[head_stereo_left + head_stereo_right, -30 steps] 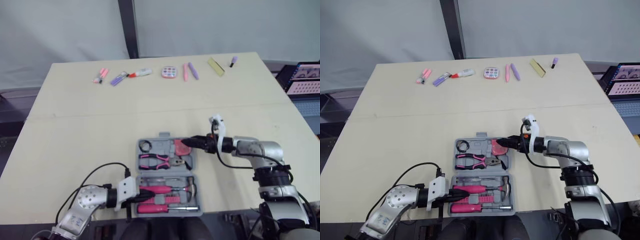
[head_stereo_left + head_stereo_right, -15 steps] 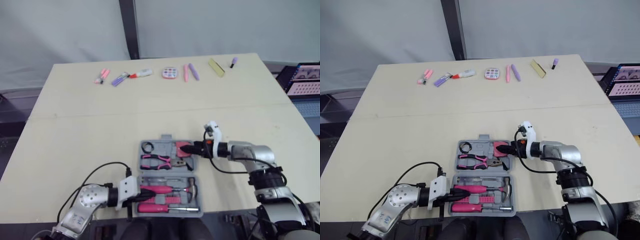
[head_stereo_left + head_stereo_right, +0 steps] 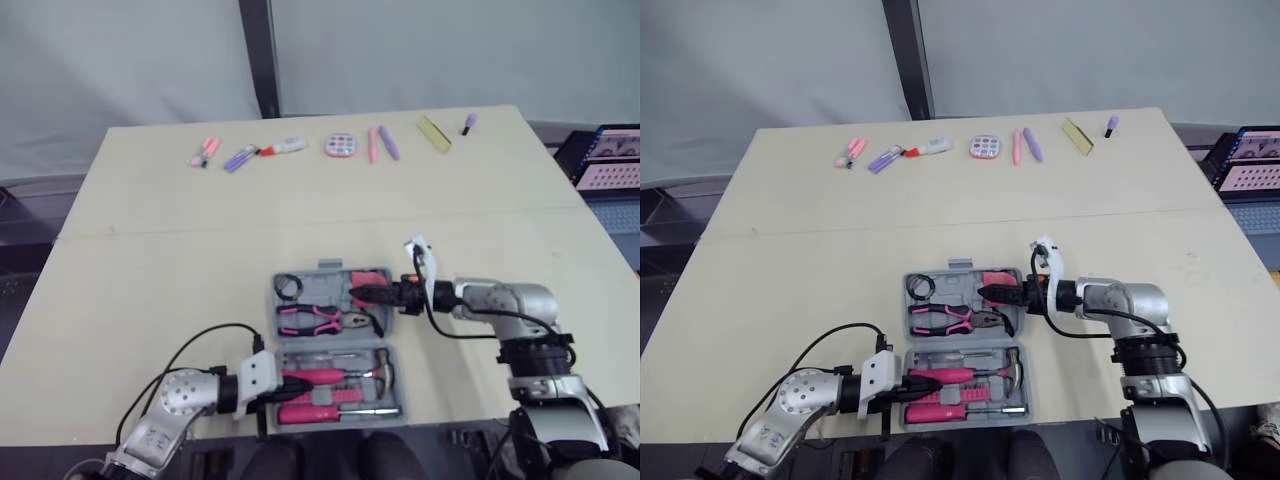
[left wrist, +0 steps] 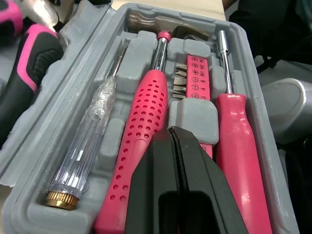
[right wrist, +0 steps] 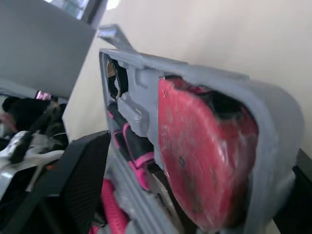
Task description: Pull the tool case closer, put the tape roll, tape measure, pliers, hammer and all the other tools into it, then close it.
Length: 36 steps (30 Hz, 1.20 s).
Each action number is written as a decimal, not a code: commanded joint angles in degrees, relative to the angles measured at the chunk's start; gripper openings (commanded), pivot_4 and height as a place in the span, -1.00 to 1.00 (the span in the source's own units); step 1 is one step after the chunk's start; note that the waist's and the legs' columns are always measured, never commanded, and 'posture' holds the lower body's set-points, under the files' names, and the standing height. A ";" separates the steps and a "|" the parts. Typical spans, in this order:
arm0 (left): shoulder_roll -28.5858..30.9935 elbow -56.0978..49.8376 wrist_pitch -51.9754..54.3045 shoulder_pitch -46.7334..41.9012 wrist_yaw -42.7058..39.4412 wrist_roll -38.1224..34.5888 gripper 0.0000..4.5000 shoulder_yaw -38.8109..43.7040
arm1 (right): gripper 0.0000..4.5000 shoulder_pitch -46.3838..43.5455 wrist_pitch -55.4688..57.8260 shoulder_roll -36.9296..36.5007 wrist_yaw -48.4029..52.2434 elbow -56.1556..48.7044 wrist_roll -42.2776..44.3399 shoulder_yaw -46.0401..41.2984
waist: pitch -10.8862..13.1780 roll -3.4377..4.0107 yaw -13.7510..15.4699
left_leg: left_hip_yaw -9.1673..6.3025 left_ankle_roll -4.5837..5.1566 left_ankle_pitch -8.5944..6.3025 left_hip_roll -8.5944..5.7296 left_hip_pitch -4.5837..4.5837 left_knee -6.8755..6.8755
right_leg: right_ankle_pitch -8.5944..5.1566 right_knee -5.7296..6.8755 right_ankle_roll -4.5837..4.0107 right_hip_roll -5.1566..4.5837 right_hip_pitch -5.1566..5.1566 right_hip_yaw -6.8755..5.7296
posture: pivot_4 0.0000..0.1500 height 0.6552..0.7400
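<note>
The grey tool case [image 3: 274, 300] lies open near the table's front edge. Its far half holds the black tape roll [image 3: 288, 286], the pink-handled pliers [image 3: 315, 320] and the red tape measure [image 5: 204, 161]. The near half holds the pink hammer [image 4: 141, 131], a clear screwdriver [image 4: 80, 156], a bit strip and a pink screwdriver [image 4: 239, 146]. My right gripper [image 3: 368, 296] is open around the far half's right rim and the tape measure. My left gripper [image 4: 178, 141] is shut, its tips over the hammer handle in the near half.
Along the table's far edge lie pink markers [image 3: 203, 151], a purple marker [image 3: 238, 158], a white and red tube [image 3: 282, 147], a round pink case [image 3: 339, 145], two pens [image 3: 378, 143], a yellow strip [image 3: 432, 132]. A screen [image 3: 610, 155] stands off the right side.
My right gripper has moved a little left along with the far half's right rim, and that rim looks slightly raised. The left gripper has stayed over the near half.
</note>
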 commanded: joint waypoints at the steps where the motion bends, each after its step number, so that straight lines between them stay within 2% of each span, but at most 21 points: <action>1: 0.45 0.56 4.35 0.80 3.91 1.67 -1.00 2.14 | 0.98 2.25 1.93 -4.42 3.59 -10.42 4.24 0.57 | 0.01 0.00 0.38 | 0.00 0.00 0.00 0.00 -0.03 0.00 | 0.00 -0.02 0.00 0.00 -0.02 0.00 | 1.00 1.00; 6: 2.53 -13.30 15.16 4.08 6.41 -6.83 -1.00 11.37 | 0.98 9.75 2.22 -17.03 8.44 -28.08 7.69 1.90 | 0.14 -0.16 1.12 | 0.02 0.00 0.00 0.03 -0.21 0.01 | 0.00 -0.06 0.00 0.02 -0.18 0.03 | 1.00 1.00; 12: 5.27 -24.01 26.99 11.45 8.92 -15.82 -1.00 24.60 | 0.98 18.53 -1.44 -27.31 11.92 -39.74 10.01 -0.18 | 0.31 -0.44 1.10 | 0.12 0.02 -0.01 0.06 -0.37 0.00 | 0.00 -0.19 0.00 0.04 -0.26 0.02 | 1.00 1.00; 14: 5.91 -24.01 29.25 16.36 9.03 -18.33 -1.00 32.28 | 0.98 24.51 -4.16 -31.27 13.24 -45.28 9.66 -1.74 | 0.39 -0.56 1.28 | 0.13 0.03 -0.01 0.07 -0.37 -0.01 | 0.00 -0.29 0.00 0.05 -0.25 0.01 | 1.00 1.00; 16: 7.49 -21.53 26.90 20.17 7.42 -16.64 -1.00 35.84 | 0.98 27.98 -5.50 -32.24 11.94 -49.35 10.46 -2.65 | 0.49 -0.74 1.24 | 0.12 0.03 -0.01 0.13 -0.36 -0.10 | 0.00 -0.39 0.00 0.08 -0.24 -0.02 | 1.00 1.00; 18: 7.80 -19.41 26.58 21.32 6.54 -17.59 -1.00 38.13 | 0.98 30.43 -6.30 -32.95 10.36 -51.77 10.19 -3.07 | 0.55 -0.74 1.50 | 0.22 0.00 0.00 0.19 -0.37 -0.08 | 0.00 -0.61 0.00 0.12 -0.16 -0.07 | 1.00 1.00; 21: 9.42 -15.88 28.11 21.04 2.36 -22.18 -1.00 42.59 | 0.98 38.84 -11.92 -36.68 11.99 -53.56 5.41 -5.81 | 0.58 -0.79 2.61 | 0.12 0.00 0.00 0.19 -0.28 0.04 | 0.01 -0.87 0.02 0.09 0.14 -0.13 | 1.00 1.00; 23: 11.05 -14.74 28.65 20.37 -0.36 -23.83 -1.00 43.66 | 0.98 43.68 -17.17 -37.12 12.67 -51.97 2.31 -8.58 | 0.64 -0.92 3.23 | -0.02 0.03 -0.02 0.14 -0.23 0.04 | 0.01 -1.01 0.03 0.06 0.31 -0.16 | 1.00 1.00; 26: 13.31 -14.96 26.00 19.65 -2.98 -22.00 -1.00 42.11 | 0.98 48.11 -27.32 -32.60 10.78 -48.78 -2.36 -13.01 | 0.65 -1.02 3.50 | -0.03 0.05 -0.03 0.13 -0.11 0.02 | 0.02 -1.09 0.05 0.06 0.48 -0.16 | 1.00 1.00; 28: 12.58 -15.16 23.93 17.26 0.17 -18.51 -1.00 39.48 | 0.98 49.88 -32.35 -30.43 9.95 -46.87 -5.33 -13.46 | 0.69 -0.88 3.37 | 0.00 0.04 -0.04 0.13 -0.03 -0.02 | 0.03 -1.13 0.06 0.06 0.55 -0.14 | 1.00 1.00; 36: 9.45 -16.72 22.57 13.68 3.02 -17.10 -1.00 34.17 | 0.98 51.48 -37.85 -26.94 8.22 -43.12 -8.70 -12.30 | 0.70 -0.88 2.22 | 0.05 0.03 -0.03 0.17 0.02 -0.11 | 0.04 -1.04 0.07 0.13 0.51 -0.14 | 1.00 1.00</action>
